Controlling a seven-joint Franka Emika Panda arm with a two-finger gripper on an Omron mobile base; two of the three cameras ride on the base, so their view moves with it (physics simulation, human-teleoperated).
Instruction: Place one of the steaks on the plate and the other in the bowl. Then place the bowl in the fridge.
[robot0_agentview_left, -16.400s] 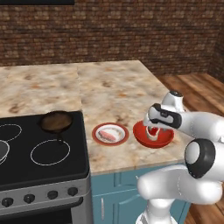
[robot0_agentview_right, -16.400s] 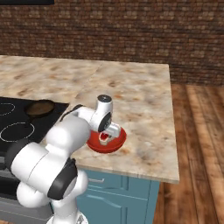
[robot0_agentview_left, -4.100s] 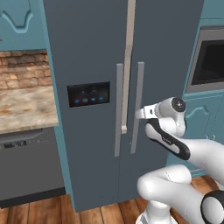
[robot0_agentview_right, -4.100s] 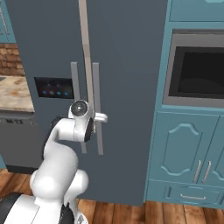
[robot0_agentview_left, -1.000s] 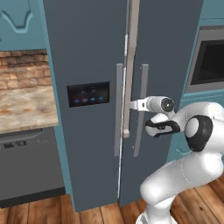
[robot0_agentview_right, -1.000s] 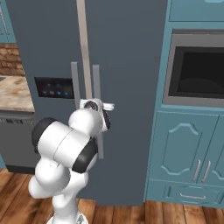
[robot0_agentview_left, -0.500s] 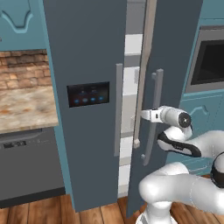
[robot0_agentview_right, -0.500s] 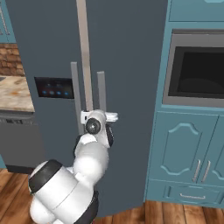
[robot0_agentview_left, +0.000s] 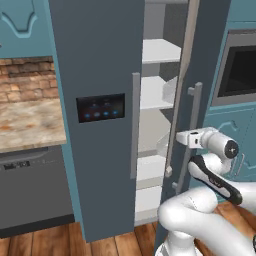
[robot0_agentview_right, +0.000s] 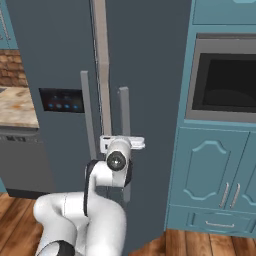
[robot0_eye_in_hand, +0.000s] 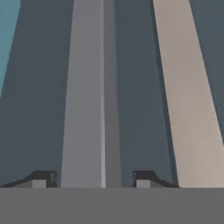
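From the left base view, the fridge (robot0_agentview_left: 100, 100) stands with its right door (robot0_agentview_left: 197, 125) swung partly out, so pale shelves (robot0_agentview_left: 157, 52) show in the gap; that opening is presumably being made so the bowl can go inside later. The hand (robot0_agentview_left: 181, 140) sits right at the door's vertical handle (robot0_agentview_left: 189, 135), level with its middle. A stone-topped counter (robot0_agentview_left: 30, 122) shows at the left under a brick wall. In the right base view the same door is seen from its front, so the shelves are hidden, but the hand (robot0_agentview_right: 122, 142) is clearly up against the right handle (robot0_agentview_right: 124, 125), with the left handle (robot0_agentview_right: 86, 112) just beside it and a wall oven (robot0_agentview_right: 222, 80) further right. The hand view looks straight along the grey handle bar (robot0_eye_in_hand: 89, 96), which runs between the two fingertips (robot0_eye_in_hand: 39, 180); they stand apart on either side with visible gaps, so I judge the hold loosened rather than clamped. The bowl, plate and steaks lie somewhere outside what these views take in.
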